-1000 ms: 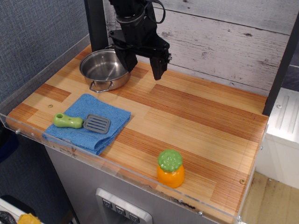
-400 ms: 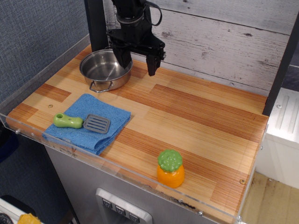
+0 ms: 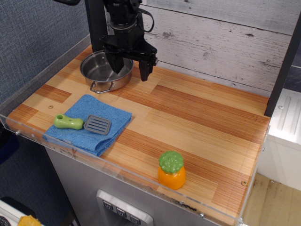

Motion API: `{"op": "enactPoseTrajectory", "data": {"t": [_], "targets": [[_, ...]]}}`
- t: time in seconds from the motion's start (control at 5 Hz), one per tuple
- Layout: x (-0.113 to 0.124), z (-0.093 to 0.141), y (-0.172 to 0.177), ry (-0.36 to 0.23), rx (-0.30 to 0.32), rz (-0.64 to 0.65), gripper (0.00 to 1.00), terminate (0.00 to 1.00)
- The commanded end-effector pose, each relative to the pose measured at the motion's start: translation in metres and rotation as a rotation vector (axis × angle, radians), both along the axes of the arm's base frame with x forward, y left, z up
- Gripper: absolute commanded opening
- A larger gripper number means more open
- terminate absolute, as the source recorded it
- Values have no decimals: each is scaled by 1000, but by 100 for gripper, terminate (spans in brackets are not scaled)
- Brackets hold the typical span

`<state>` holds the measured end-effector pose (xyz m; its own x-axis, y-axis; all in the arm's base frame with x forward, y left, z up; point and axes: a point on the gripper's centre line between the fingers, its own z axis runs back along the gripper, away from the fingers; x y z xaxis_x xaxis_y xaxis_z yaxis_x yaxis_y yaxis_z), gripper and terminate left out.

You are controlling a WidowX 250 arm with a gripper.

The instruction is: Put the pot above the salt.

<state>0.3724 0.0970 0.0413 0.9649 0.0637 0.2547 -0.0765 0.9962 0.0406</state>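
Observation:
The pot is a shiny shallow steel pot with wire loop handles, standing at the back left of the wooden table. The salt is a squat orange shaker with a bumpy green cap, near the front edge, right of centre. My gripper is open and empty. It hangs over the pot's right rim, with one finger over the pot's inside and the other outside it above the wood.
A blue cloth lies at the front left with a green-handled grey spatula on it. A clear plastic lip runs along the front edge. A grey plank wall backs the table, and a dark post stands behind the pot.
My gripper has moved left and a little down, from beside the pot to over its right rim. It stays open. The pot, salt and spatula have not moved.

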Motion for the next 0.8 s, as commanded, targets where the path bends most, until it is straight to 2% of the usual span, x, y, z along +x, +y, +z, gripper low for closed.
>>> {"op": "enactPoseTrajectory", "data": {"t": [0.0, 0.2, 0.6], "targets": [[1, -5, 22, -19, 26, 39, 0, 0], [1, -7, 21, -11, 46, 47, 0, 0], [-1, -6, 18, -18, 43, 39, 0, 0]]}}
